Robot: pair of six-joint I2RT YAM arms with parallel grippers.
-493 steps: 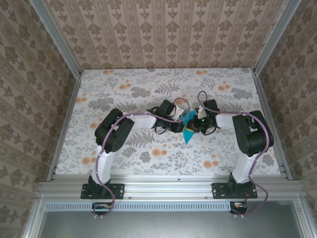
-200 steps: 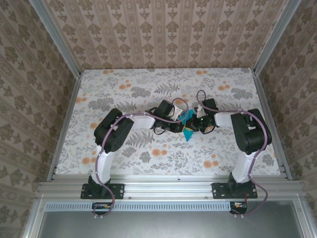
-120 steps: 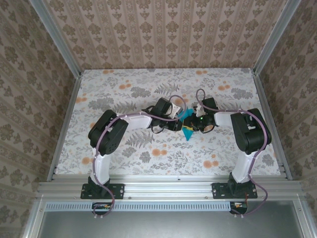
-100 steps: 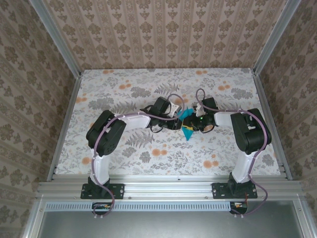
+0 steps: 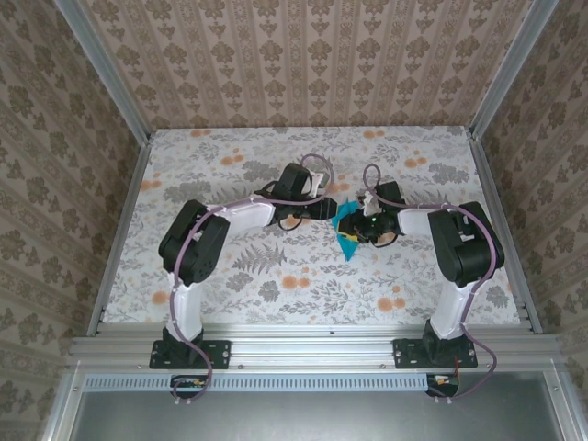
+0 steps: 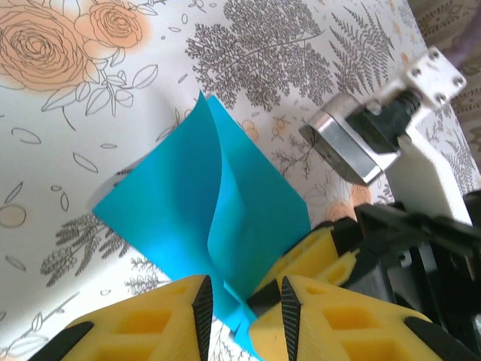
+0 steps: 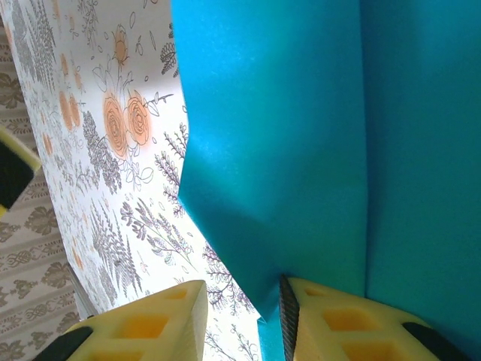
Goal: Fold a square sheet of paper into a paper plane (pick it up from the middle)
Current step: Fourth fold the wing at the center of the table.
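My left jaws stand a little apart, and the square sheet of paper (image 6: 188,218) lies below and beyond their yellow fingers (image 6: 128,350). My right jaws are parted too, the teal edge just beside one finger, perhaps touching it. The sheet lies creased near the middle of the desk (image 5: 230,165), one flap raised, between both pairs of jaws.

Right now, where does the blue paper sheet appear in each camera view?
Top external: the blue paper sheet lies near the table's middle.
Left wrist: it sits at picture centre, reaching the lower edge.
Right wrist: it covers the right side.
Shared landmark: the flowered table.
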